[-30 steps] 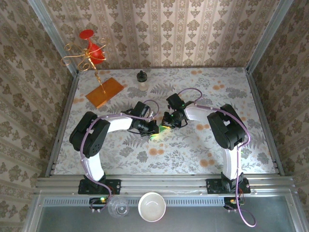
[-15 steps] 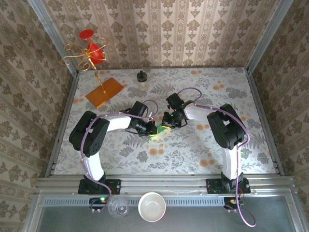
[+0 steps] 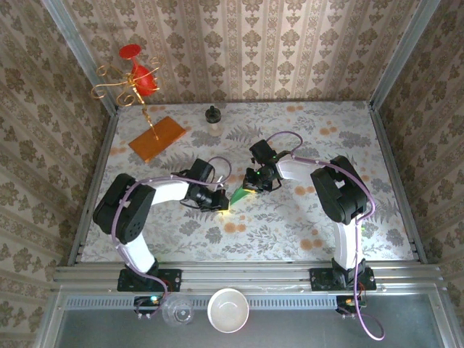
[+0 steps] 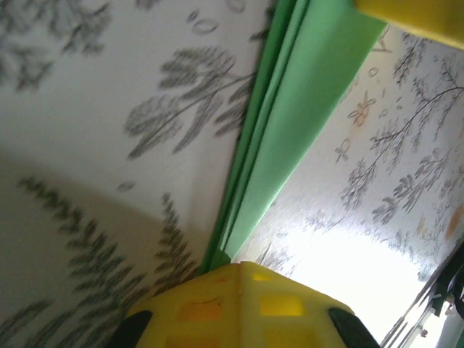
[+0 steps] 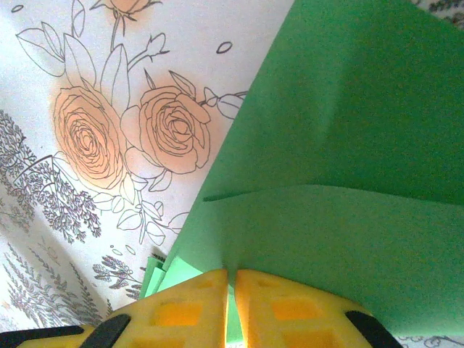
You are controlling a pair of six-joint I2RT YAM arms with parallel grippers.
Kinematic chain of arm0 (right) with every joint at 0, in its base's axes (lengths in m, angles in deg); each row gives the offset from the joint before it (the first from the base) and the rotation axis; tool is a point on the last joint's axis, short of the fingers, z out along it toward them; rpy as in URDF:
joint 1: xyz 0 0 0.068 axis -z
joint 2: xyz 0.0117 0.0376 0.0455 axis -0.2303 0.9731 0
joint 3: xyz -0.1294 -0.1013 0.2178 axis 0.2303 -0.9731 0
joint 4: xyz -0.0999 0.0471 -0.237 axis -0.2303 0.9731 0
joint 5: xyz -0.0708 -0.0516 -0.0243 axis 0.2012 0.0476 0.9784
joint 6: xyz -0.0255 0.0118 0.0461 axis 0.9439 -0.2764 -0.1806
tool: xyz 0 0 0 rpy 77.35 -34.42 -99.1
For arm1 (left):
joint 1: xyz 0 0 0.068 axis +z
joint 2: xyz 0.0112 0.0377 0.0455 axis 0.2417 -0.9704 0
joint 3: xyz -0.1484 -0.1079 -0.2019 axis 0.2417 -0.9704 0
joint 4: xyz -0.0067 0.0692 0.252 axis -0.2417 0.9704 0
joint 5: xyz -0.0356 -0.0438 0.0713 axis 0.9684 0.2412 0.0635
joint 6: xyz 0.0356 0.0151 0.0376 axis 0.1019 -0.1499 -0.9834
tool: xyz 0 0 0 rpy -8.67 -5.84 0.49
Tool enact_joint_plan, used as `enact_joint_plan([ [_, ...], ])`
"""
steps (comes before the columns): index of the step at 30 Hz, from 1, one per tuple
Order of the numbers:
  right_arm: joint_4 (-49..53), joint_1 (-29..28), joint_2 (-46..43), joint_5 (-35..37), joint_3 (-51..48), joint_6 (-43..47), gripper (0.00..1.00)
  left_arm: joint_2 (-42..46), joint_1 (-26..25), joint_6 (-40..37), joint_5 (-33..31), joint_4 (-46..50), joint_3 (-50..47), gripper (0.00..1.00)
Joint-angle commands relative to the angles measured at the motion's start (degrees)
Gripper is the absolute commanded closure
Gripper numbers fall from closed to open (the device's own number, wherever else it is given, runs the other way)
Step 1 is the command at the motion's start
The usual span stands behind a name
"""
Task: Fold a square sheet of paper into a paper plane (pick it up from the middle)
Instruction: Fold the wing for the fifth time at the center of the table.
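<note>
A robot test bench dressed up as a home, that's the look here! Two robot arms, left arm [image 3: 138,210] and right arm [image 3: 341,192], are bolted to a metal rail [image 3: 246,277]. Wallpapered walls [image 3: 239,51] sit in a bare metal frame [image 3: 395,54], with a flower-print table [image 3: 304,232]. A gold wire stand [image 3: 119,90], a red glass [image 3: 141,72] and a white bowl [image 3: 228,309] serve as household props.

Your sheet of paper [image 3: 237,193] is bright green and matte, folded to a narrow pointed shape. Its stacked edges [image 4: 250,181] run lengthwise. It sits near the middle of the table [image 3: 304,232], one end pinched in the left gripper [image 4: 235,290] and the other in the right gripper [image 5: 230,283] — a shallow crease crosses its broad face [image 5: 348,145].
</note>
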Motion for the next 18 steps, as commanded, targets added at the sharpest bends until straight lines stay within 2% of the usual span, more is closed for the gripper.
enact_joint_plan([
  [1, 6.72, 0.44, 3.89, 4.28, -1.32, 0.73, 0.83, 1.63, 1.65, -0.91, -2.88, 8.99, -4.24, 1.0],
  [5, 4.64, 0.36, 2.81, 2.52, -2.47, 0.73, 0.83, 6.25, 1.73, 0.68, -2.0, 8.14, -3.89, 1.0],
  [9, 1.53, -0.24, 1.02, -1.02, -3.71, 0.73, 0.82, 9.58, -0.03, 4.25, -0.22, 3.27, -1.32, 1.0],
  [13, -0.58, -1.37, -0.49, -3.38, -4.12, 0.23, 0.82, 6.06, -2.86, 7.42, -1.54, -0.94, 2.46, 1.0],
  [18, -3.19, -1.49, -1.88, -4.85, -5.09, -0.76, 0.82, -0.38, -3.92, 10.09, -3.74, -3.45, 5.72, 1.0],
])
